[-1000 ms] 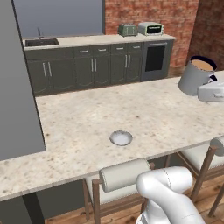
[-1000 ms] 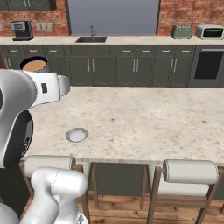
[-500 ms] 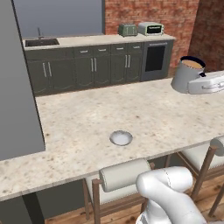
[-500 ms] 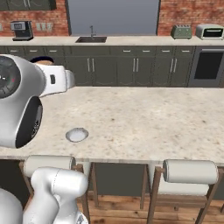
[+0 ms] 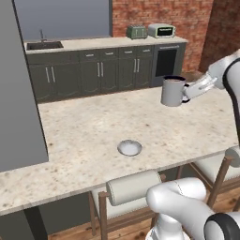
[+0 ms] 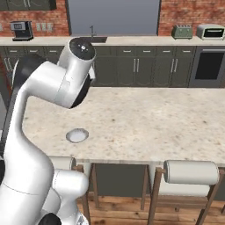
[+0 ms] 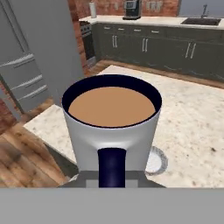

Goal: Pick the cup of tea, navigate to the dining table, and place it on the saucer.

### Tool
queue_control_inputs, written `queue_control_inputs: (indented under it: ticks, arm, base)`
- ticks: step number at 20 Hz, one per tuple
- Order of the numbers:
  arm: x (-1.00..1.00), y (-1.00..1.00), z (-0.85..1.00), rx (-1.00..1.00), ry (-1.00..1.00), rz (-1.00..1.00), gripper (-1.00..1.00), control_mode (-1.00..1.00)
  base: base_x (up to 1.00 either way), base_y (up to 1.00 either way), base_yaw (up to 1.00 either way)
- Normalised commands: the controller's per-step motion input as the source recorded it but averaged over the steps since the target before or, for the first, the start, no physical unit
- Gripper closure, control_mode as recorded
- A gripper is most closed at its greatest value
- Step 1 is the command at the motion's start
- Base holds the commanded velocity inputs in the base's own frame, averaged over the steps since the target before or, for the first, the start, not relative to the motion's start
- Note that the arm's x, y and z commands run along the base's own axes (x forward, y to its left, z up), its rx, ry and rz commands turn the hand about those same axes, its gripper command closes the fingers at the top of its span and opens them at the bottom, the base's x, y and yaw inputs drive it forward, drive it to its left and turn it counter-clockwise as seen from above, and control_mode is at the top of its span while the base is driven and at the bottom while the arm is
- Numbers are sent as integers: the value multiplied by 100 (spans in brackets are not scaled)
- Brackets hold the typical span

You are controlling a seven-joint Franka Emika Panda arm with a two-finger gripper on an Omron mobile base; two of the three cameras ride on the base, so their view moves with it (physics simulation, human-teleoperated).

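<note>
Grey cup of tea [image 7: 112, 131] showing dark rim and handle, brown liquid; pale grey-white saucer [image 5: 129, 147] sitting on beige speckled dining table [image 5: 93, 136].

sink [image 5: 44, 45] in rear tabletop | toaster [image 5: 136, 32] beside toaster oven [image 5: 161, 30] | coffee machine [image 6: 21, 30] far left | brick wall [image 5: 159, 14] | stools [image 6: 190, 172] on wood floor [image 7: 22, 157]

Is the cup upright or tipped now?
Upright. The cup has its rim level on top, its walls stand vertical, and the tea lies flat inside.
</note>
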Motion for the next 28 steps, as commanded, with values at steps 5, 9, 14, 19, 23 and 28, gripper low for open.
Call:
queue_control_inputs:
  ticks: [5,9,14,19,23,28]
  arm:
    - [74,-22,-83,1,-9,68,100,-100]
    - [48,-5,-76,2,-20,60,100,-100]
    - [48,3,-50,0,-8,24,100,-100]
    - [16,9,-30,0,24,4,100,-100]
    - [9,15,-57,-1,16,0,100,-100]
    - [-25,0,-99,-2,1,-3,100,-100]
  base:
    - [0,0,0]
    - [0,0,0]
    - [0,0,0]
    - [0,0,0]
    - [0,0,0]
    - [0,0,0]
